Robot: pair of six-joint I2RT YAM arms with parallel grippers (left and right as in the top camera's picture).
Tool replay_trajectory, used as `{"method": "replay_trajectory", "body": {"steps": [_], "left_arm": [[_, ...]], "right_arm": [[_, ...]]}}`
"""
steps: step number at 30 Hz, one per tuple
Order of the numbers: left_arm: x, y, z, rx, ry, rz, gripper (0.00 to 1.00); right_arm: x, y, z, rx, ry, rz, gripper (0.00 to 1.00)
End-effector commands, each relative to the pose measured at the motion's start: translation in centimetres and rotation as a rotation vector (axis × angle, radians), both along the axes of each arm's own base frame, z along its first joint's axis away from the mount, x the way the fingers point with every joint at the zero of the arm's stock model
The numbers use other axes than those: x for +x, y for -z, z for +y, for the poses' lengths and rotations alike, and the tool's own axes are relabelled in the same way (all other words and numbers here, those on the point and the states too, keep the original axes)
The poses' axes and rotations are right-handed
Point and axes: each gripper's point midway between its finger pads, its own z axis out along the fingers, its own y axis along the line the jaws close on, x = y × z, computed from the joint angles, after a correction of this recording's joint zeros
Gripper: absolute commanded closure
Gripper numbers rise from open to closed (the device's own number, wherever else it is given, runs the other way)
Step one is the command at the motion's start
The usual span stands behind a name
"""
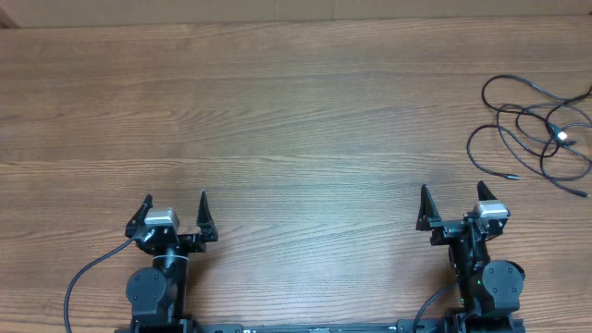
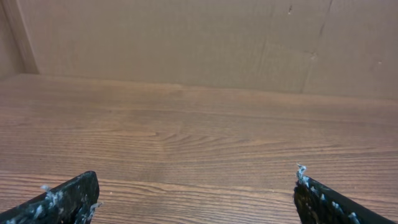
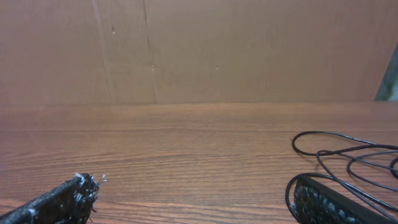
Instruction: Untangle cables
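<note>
Cables lie in loose tangled black loops; left gripper and right gripper gape wide.

The overhead camera looked straight down from high above the table. Wrist cameras rode low behind the left gripper and right gripper, facing the wall ahead. Cables, ahead-right of the right gripper, also showed overhead.

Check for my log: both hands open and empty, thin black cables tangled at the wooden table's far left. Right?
No. The overhead view shows the thin black cables tangled at the far right of the wooden table. The left hand and right hand are open and empty.
</note>
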Motion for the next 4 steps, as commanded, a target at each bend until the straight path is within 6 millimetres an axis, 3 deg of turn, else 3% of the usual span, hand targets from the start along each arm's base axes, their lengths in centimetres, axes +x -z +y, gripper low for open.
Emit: {"method": "replay_trajectory", "body": {"steps": [1, 4], "left_arm": [[-0.02, 0.02, -0.06, 0.015, 0.007, -0.004, 0.00], [-0.02, 0.02, -0.06, 0.015, 0.007, -0.004, 0.00]], "right_arm": [[0.00, 0.12, 0.11, -0.005, -0.005, -0.007, 0.00], [0.00, 0.12, 0.11, -0.005, -0.005, -0.007, 0.00]]}}
